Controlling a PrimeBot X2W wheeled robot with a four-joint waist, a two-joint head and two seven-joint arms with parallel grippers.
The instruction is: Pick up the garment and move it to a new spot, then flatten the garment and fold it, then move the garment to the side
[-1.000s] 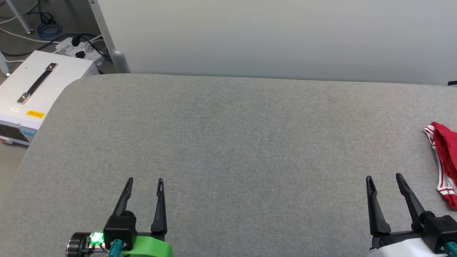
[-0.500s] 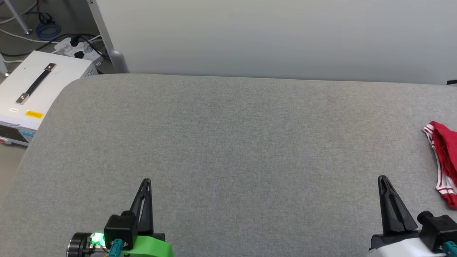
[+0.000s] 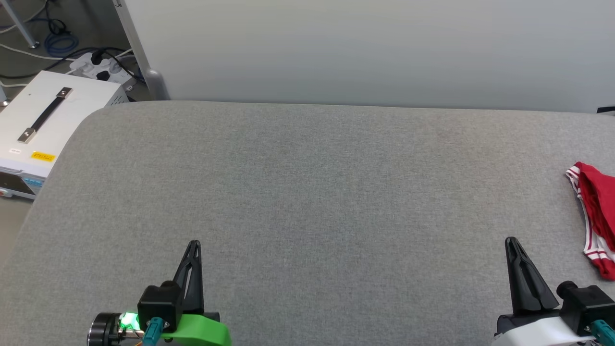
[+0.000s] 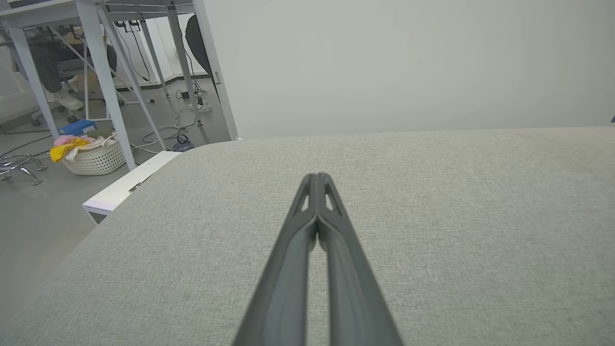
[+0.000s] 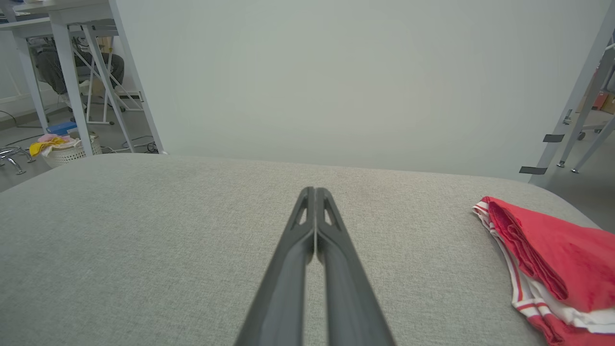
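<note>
The garment (image 3: 598, 206) lies at the far right edge of the grey fabric-covered desk (image 3: 307, 192), partly cut off by the head view. In the right wrist view it appears as a compact stack of red layers, with red-and-white striped trim and a strip of white along its near edge. No letters or number can be made out. The left end effector (image 3: 193, 246) hovers low over the near left of the desk with its fingers pressed together and nothing between them. The right end effector (image 3: 511, 241) is likewise pinched closed and empty, near the garment but clear of it. Since the shirt looks folded over itself and set off to one side, the task appears to be at or very near its end. How neat the fold is cannot be told from here. A white case (image 3: 48, 120) sits on the floor to the left.
</note>
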